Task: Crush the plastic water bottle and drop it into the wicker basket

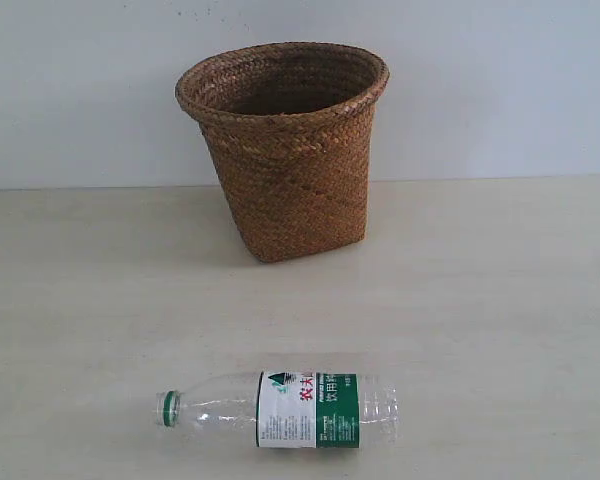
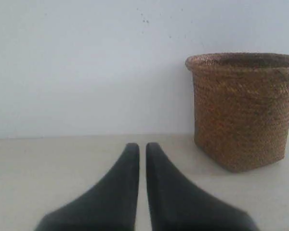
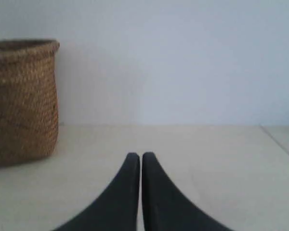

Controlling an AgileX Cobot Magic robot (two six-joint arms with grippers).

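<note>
My left fingers (image 2: 135, 150) and right fingers (image 3: 136, 161) are together, holding nothing, over the desk (image 1: 500, 300). The basket (image 1: 285, 150) stands ahead of them; the bottle (image 1: 280, 408) lies on its side.

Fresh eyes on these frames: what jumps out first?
A tall brown woven wicker basket stands upright at the back of the pale table. In front of it a small clear ribbed plastic bottle with a green-and-white label lies on its side, uncrushed. In the wrist views, the left arm's black fingers and the right arm's black fingers are shut, empty.
</note>
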